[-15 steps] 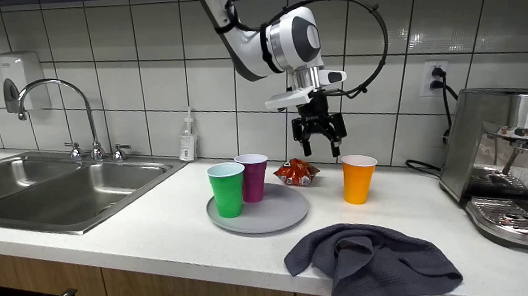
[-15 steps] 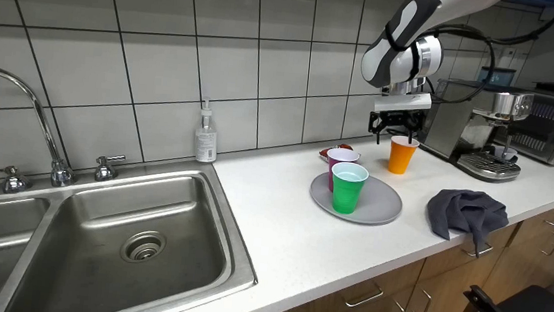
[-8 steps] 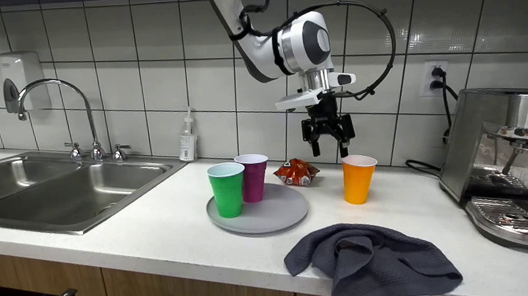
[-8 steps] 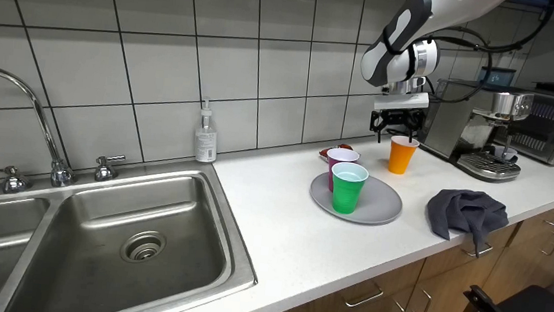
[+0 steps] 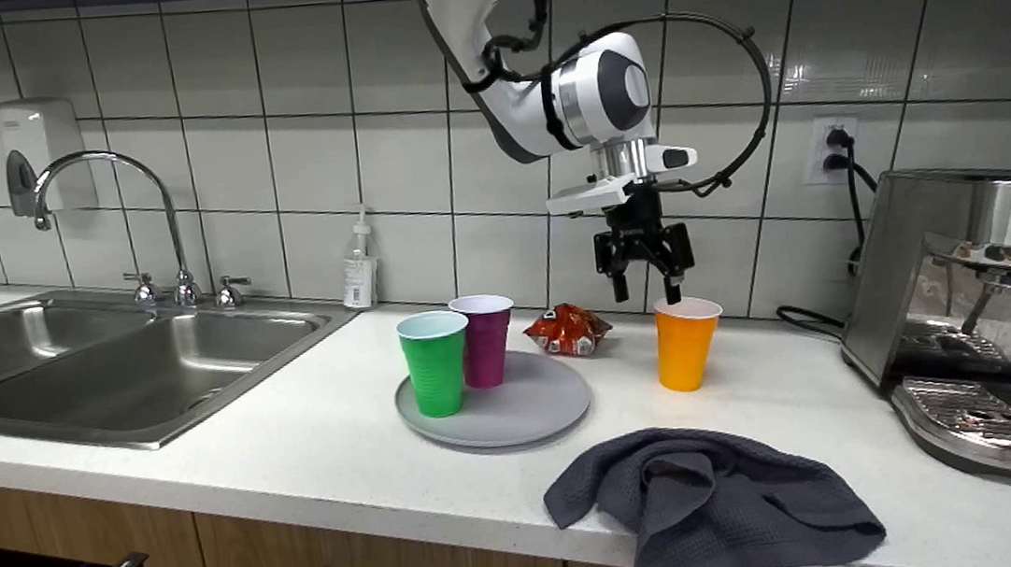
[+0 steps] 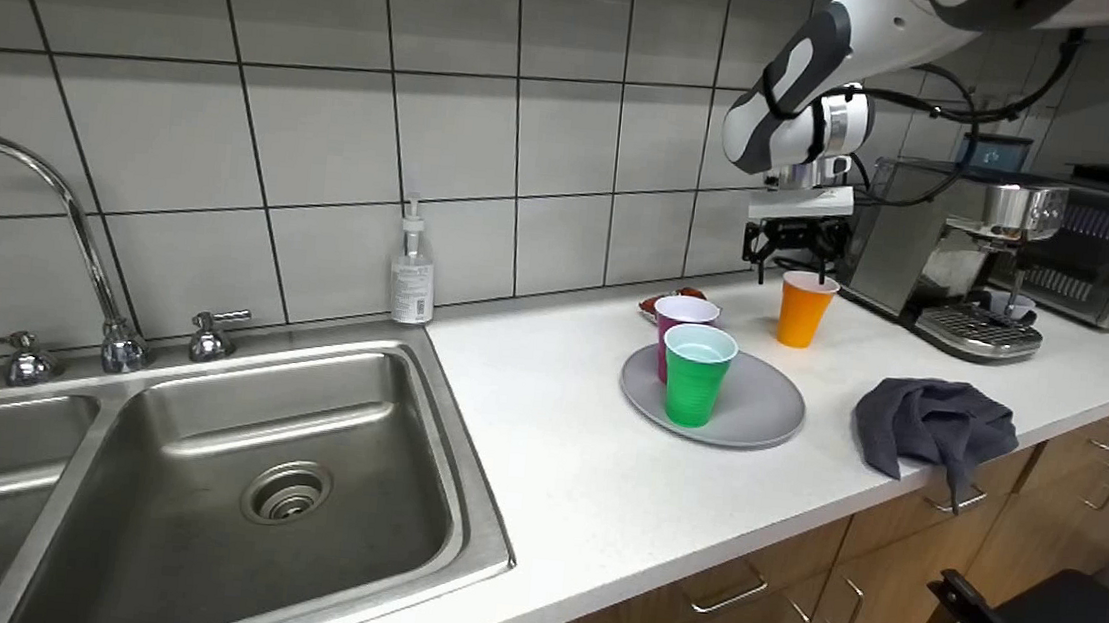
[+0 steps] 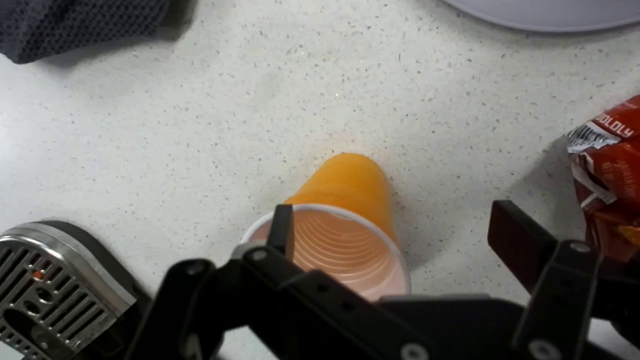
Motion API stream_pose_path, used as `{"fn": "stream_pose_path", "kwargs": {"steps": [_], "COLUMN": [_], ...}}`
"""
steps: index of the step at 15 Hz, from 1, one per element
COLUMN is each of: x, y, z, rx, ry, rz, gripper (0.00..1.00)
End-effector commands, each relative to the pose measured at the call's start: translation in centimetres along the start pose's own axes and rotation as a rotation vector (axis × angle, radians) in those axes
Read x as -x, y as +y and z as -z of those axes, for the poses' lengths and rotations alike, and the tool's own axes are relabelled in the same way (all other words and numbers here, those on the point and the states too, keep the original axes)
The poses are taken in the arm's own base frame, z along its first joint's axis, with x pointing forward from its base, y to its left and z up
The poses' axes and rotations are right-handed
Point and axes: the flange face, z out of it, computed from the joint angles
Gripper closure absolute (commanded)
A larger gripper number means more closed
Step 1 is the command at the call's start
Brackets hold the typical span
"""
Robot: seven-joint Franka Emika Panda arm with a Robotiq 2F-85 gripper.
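Note:
My gripper (image 5: 648,295) hangs with its fingers down, above and a little to one side of the orange cup (image 5: 684,354). In the wrist view the jaws stand wide apart with nothing gripped. One finger (image 7: 281,227) overlaps the white rim of the orange cup (image 7: 357,182); whether it touches cannot be told. The opposite finger (image 7: 520,240) is over bare counter, close to a red snack packet (image 7: 612,175). A green cup (image 5: 437,370) and a purple cup (image 5: 489,346) stand upright on a grey plate (image 5: 538,412), away from the gripper.
A dark grey cloth (image 5: 717,505) hangs over the counter's front edge. The coffee machine (image 6: 979,334) stands beyond the orange cup, its drip tray (image 7: 55,290) at the wrist view's lower left. A soap bottle (image 6: 412,274) stands by the sink (image 6: 476,525). Behind is a tiled wall.
In an exterior view the arm and gripper have shifted right and slightly down, closer to the orange cup. A black curved part has entered at that view's left edge. Cups and plate have stayed put.

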Motion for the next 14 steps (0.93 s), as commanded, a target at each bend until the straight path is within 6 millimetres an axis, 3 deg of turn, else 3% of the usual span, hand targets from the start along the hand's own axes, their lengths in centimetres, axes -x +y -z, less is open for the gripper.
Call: {"fn": "stream_pose_path", "kwargs": {"steps": [1, 14], "x": [-2.0, -4.1], "y": [-0.1, -0.7], "z": [-0.1, -2.9], "rx": [-0.002, -0.055], "ry": [-0.017, -0.078], "rz": [-0.027, -0.094], "gripper": [0.00, 0.00]}}
